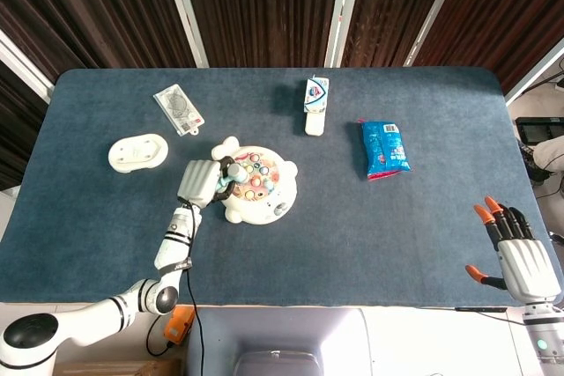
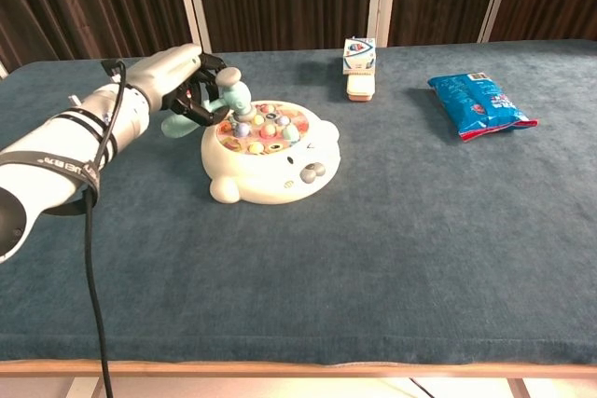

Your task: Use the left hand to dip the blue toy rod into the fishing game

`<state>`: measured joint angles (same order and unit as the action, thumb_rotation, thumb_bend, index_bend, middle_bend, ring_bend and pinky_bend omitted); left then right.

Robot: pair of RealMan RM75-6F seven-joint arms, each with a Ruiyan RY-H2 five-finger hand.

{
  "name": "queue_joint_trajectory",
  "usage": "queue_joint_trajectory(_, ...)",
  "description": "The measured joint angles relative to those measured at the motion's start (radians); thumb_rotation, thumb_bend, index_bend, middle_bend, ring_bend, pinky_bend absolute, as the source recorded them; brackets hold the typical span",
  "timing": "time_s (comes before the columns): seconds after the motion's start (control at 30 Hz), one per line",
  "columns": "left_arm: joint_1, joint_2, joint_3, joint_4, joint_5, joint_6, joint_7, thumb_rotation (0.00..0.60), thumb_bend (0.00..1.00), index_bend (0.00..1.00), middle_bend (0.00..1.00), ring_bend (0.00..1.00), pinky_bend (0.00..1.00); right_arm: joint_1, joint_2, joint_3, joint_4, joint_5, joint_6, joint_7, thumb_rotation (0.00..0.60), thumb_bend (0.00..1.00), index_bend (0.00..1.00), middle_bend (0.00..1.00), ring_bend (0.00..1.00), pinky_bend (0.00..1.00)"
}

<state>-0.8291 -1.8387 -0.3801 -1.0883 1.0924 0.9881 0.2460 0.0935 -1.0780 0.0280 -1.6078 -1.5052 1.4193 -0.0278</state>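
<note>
The white fishing game (image 1: 256,186) (image 2: 275,157) sits mid-table with several coloured fish in its round top. My left hand (image 1: 202,182) (image 2: 179,81) hovers at the game's left edge and grips the pale blue toy rod (image 1: 228,180) (image 2: 227,92). The rod's rounded tip points at the fish near the left rim; whether it touches them I cannot tell. At the near right edge of the table my right hand (image 1: 520,253) lies open, orange fingertips spread, holding nothing; the chest view does not show it.
A white oval holder (image 1: 137,152) lies at the left. A packaged card (image 1: 179,108) (image 2: 165,83) lies at the back left. A small box (image 1: 315,104) (image 2: 359,66) stands behind the game, and a blue snack bag (image 1: 384,148) (image 2: 478,104) lies to the right.
</note>
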Motion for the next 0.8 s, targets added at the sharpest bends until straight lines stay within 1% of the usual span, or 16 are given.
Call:
queue_joint_trajectory(0.6, -0.024, 0.001, 0.007, 0.053, -0.039, -0.019, 0.005, 0.600, 0.85, 0.54, 0.82, 0.67, 0.91, 0.006, -0.001, 0.001, 0.000, 0.007, -0.015, -0.005, 0.600, 0.31, 0.00, 0.00, 0.00, 0.00)
queue_joint_trajectory(0.8, -0.026, 0.000, 0.016, 0.063, -0.068, -0.056, 0.010, 0.600, 0.85, 0.54, 0.82, 0.67, 0.92, 0.006, 0.001, 0.001, -0.002, 0.006, -0.016, -0.001, 0.600, 0.31, 0.00, 0.00, 0.00, 0.00)
